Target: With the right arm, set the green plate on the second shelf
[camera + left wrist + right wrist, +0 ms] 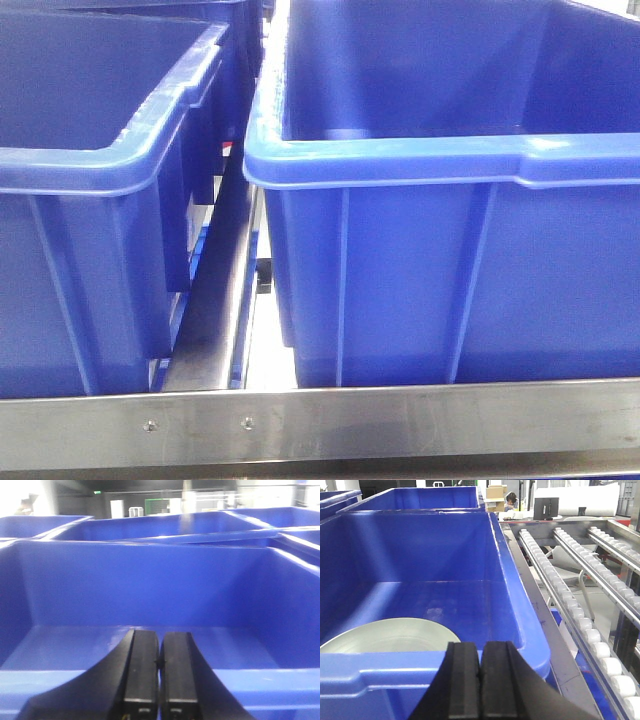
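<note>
Right gripper (480,680) hangs at the near rim of a blue bin (520,630), black jaws pressed together, holding nothing; the green plate (390,636) lies flat on that bin's floor, just beyond the rim, near-left corner; roller tracks (580,615) run alongside on the right; left gripper (159,680) sits over another blue bin (150,590), jaws closed and empty too; front view shows two bins behind a metal rail (400,420); no readable writing anywhere
</note>
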`<state>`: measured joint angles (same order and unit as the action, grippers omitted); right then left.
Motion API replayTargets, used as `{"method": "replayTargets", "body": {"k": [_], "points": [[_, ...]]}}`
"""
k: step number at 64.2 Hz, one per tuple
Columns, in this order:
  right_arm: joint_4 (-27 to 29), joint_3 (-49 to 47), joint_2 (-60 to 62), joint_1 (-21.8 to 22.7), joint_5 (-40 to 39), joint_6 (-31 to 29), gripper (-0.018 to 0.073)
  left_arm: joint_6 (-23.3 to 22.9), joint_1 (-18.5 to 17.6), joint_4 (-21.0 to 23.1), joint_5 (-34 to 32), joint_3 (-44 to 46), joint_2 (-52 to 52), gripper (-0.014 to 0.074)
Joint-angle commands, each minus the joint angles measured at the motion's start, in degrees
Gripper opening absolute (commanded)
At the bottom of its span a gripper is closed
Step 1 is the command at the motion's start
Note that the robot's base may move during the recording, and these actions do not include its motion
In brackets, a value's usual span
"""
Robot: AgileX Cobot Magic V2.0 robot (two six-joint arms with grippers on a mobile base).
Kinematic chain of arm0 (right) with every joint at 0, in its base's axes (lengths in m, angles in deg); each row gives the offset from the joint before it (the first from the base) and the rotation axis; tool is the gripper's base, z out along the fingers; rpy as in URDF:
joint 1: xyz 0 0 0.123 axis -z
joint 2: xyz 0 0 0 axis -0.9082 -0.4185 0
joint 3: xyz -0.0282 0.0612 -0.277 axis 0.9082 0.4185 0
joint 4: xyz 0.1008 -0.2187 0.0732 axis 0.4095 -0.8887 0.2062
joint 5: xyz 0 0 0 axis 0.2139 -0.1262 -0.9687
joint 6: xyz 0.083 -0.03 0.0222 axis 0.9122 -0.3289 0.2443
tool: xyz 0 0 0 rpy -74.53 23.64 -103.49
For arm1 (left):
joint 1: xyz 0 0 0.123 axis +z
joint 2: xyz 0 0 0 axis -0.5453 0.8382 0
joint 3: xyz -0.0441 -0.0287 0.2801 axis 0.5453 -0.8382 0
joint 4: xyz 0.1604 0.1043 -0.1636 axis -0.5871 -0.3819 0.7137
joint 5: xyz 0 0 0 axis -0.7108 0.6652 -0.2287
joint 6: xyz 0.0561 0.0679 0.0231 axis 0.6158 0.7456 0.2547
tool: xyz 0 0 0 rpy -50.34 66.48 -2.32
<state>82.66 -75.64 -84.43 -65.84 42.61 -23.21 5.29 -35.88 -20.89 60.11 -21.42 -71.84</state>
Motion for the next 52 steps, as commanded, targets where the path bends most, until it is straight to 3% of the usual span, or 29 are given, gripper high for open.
{"method": "replayTargets", "body": {"k": [1, 52], "points": [[-0.79, -1.01, -0.64, -0.09, -5.24, -0.01, 0.0050, -0.44, -0.32, -0.17, -4.57, -2.40, -1.08, 0.0130], [-0.79, -1.01, -0.64, -0.09, -5.24, -0.01, 0.0050, -0.44, -0.32, 0.64, -4.10, -2.40, -1.08, 0.0130]]}}
